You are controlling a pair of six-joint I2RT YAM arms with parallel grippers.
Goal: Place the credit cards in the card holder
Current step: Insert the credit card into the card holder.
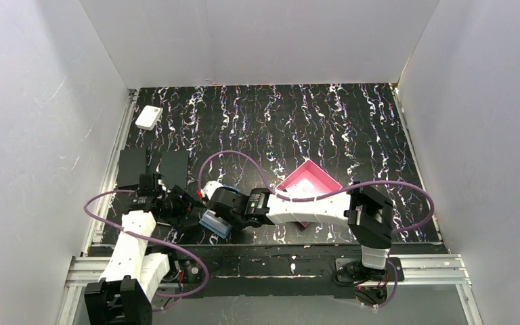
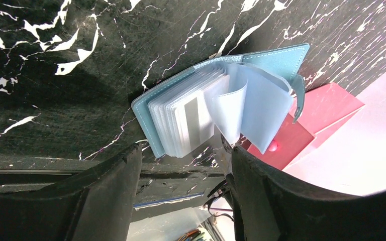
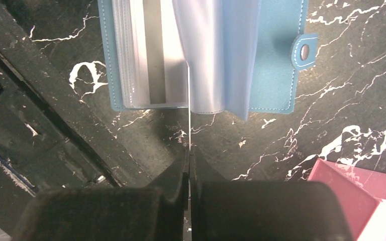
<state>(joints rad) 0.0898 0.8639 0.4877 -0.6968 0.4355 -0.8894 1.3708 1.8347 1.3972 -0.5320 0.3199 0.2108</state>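
The teal-blue card holder (image 3: 271, 60) lies open on the black marbled table, its pale pockets fanned out (image 2: 221, 95), near the front edge (image 1: 215, 223). A grey-white credit card with a dark stripe (image 3: 155, 60) sits in a left-hand pocket (image 2: 193, 120). My right gripper (image 3: 188, 150) is shut on another credit card (image 3: 188, 120). That card shows edge-on as a thin white line, and its far end reaches between the pockets. My left gripper (image 2: 183, 150) is open just left of the holder, with nothing between its fingers.
A pink square tray (image 1: 309, 177) stands right of the holder, close to it (image 2: 326, 105). Two matte black slabs (image 1: 174, 168) lie at the left. A small white box (image 1: 149, 117) sits at the back left. The table's front edge runs just in front of my left gripper.
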